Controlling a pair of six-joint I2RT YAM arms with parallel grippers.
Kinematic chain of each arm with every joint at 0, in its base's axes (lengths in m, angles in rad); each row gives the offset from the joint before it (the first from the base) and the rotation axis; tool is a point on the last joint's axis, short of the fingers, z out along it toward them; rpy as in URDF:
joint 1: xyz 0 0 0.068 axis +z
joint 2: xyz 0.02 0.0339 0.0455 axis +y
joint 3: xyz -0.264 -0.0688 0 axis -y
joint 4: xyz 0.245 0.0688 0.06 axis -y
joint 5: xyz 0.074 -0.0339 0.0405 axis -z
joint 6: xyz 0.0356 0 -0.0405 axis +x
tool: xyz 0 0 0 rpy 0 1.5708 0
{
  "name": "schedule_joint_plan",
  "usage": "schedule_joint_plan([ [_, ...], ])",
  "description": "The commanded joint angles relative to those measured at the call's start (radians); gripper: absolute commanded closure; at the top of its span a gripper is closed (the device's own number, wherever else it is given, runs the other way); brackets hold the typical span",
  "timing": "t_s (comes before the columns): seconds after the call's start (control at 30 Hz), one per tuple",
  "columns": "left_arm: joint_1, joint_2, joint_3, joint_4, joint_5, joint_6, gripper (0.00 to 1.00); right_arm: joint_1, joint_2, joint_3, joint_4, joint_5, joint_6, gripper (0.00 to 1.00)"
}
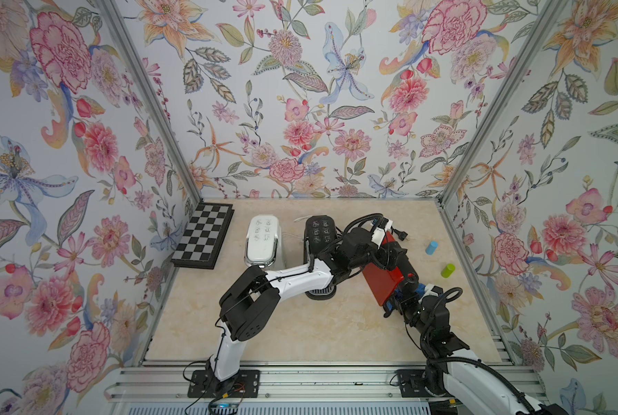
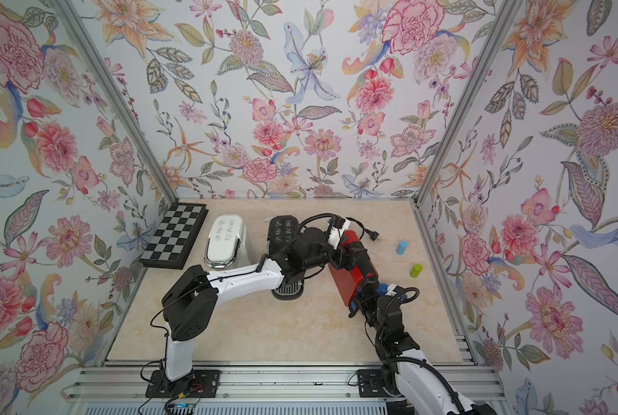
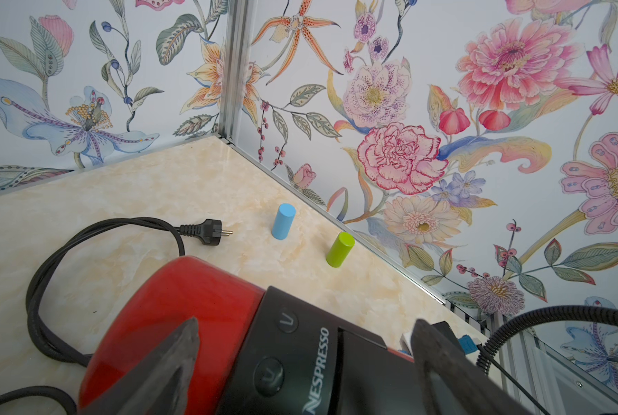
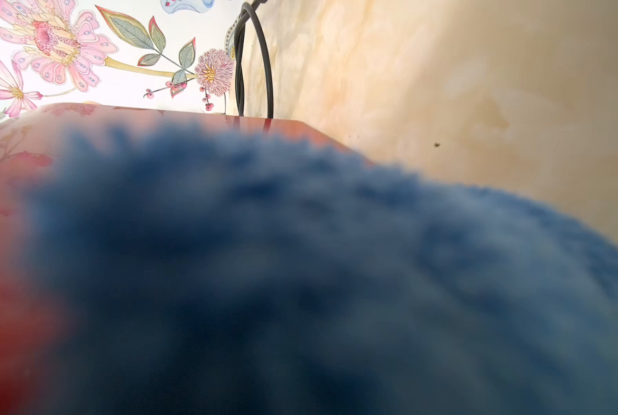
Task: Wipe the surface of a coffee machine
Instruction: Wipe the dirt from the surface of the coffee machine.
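Wiping looked underway, not finished. Left gripper [image 3: 300, 363] fingers [image 3: 178, 355] were spread wide, straddling the red coffee machine [image 1: 381, 284] top, bracing it on the bench [image 1: 300, 330]. Right gripper [image 1: 395, 300] fingers were clamped on the blue cloth [image 4: 300, 269], pressed on the machine's near side. Only the left wrist view showed the buttons; only the right wrist view showed cloth-to-panel contact. How much surface was left, I couldn't tell.

A blurred blue cloth [image 4: 318, 280] fills the right wrist view, hiding the right claw. The red coffee machine [image 3: 178, 316] is cut off at six o'clock.
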Motion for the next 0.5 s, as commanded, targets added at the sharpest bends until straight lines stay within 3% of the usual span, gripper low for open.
schedule_joint_plan([
  [0.0, 0.017, 0.052, 0.001, -0.103, 0.027, 0.004, 0.07, 0.021, 0.04, -0.084, 0.103, 0.01, 0.038, 1.0],
  [0.23, 0.031, 0.054, 0.009, -0.111, 0.036, 0.015, 0.07, 0.069, 0.14, -0.083, 0.185, 0.042, 0.06, 1.0],
  [0.47, 0.032, 0.053, -0.012, -0.097, 0.051, -0.003, 0.07, 0.092, 0.131, -0.1, 0.218, 0.011, 0.097, 1.0],
])
